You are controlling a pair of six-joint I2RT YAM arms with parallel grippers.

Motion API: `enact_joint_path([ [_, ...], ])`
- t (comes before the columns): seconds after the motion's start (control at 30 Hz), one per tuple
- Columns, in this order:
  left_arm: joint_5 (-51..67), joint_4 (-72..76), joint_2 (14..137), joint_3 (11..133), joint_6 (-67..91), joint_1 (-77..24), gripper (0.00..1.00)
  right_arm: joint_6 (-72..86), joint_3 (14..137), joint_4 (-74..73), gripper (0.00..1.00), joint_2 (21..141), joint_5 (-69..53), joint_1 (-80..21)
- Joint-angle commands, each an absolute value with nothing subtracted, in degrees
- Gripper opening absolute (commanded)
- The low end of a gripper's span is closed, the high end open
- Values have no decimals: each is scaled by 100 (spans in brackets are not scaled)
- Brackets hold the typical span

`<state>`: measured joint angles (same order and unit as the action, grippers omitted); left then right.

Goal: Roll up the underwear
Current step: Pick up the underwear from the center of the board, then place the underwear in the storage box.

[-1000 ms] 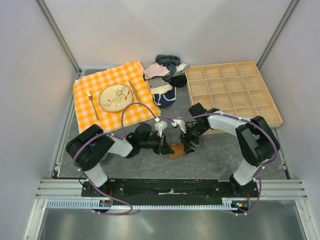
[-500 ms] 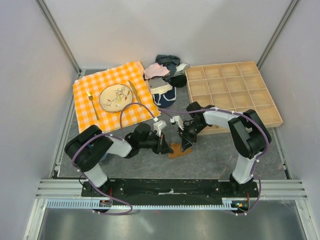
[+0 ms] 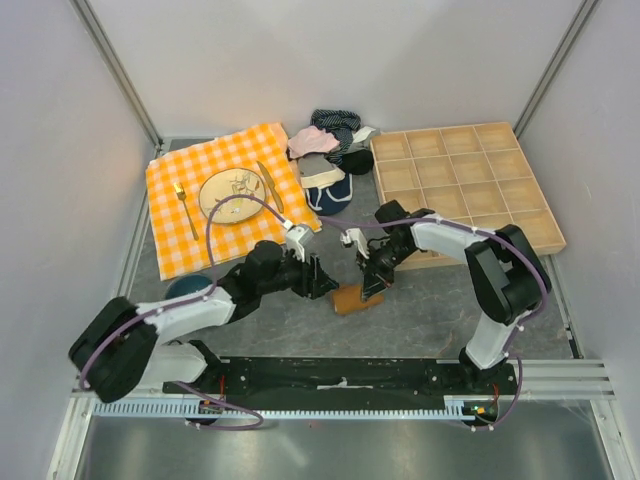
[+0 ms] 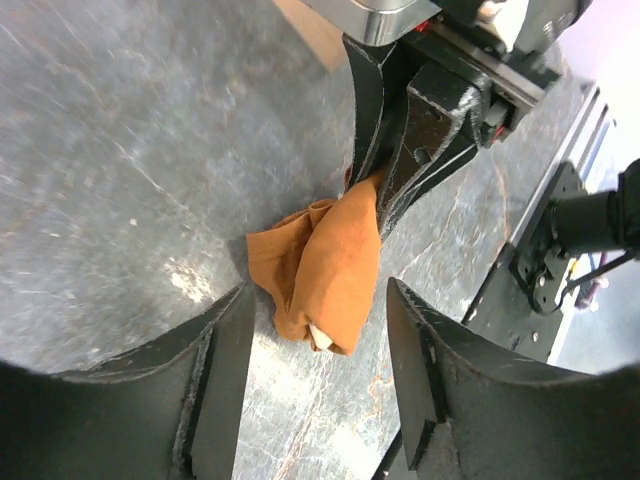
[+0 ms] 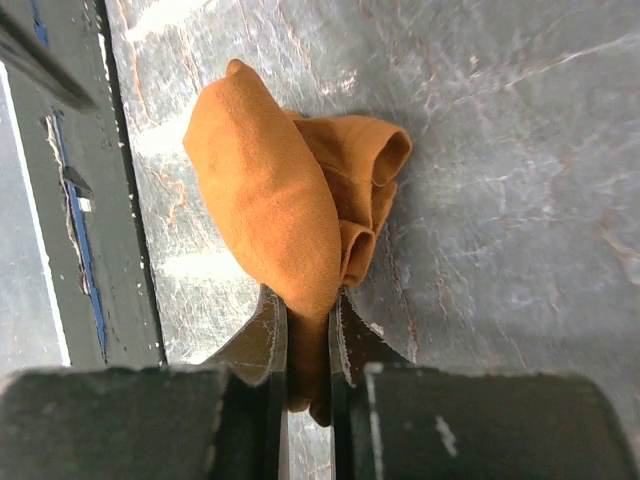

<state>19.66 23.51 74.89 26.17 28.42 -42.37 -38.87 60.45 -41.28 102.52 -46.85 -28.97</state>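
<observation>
**While the right gripper [image 5: 305, 310] pinches it, the underwear [image 5: 270, 210] lies bundled on the table [image 3: 430, 300]**

The rust-brown underwear sits as a loose roll on the grey table, near its front edge and between the two grippers. The right gripper's jaws are nearly together, clamped on one end of the fabric. The left gripper [image 4: 318, 290] stands open, raised to the left of the bundle, touching none of it. Farther back lie a wooden compartment tray [image 3: 470, 180] and an orange checked cloth [image 3: 175, 245] carrying a plate [image 3: 222, 185].

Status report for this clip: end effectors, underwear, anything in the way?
Left end effector open, raised clear of the underwear. Right end effector shut on it. Garment loosely rolled, bunched. Nothing obstructing.
</observation>
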Motion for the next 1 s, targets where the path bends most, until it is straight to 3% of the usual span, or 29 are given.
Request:
enact_joint_path([
  [0.0,1170,989,6391,2917,2286,-4140,64,-3973,6117,-4104,0,9582,-5159,-2576],
  [0.27,414,-1211,4976,4121,1303,-4043,81,-3823,6802,-4306,0,8983,-4896,-1681],
  [0.5,54,-2645,4817,4755,124,-4043,80,-3727,7523,-4438,0,9227,-4061,-810],
  [0.97,-35,-2435,4685,4307,9,-4043,80,-4050,9113,-4657,0,10958,-3454,-114],
])
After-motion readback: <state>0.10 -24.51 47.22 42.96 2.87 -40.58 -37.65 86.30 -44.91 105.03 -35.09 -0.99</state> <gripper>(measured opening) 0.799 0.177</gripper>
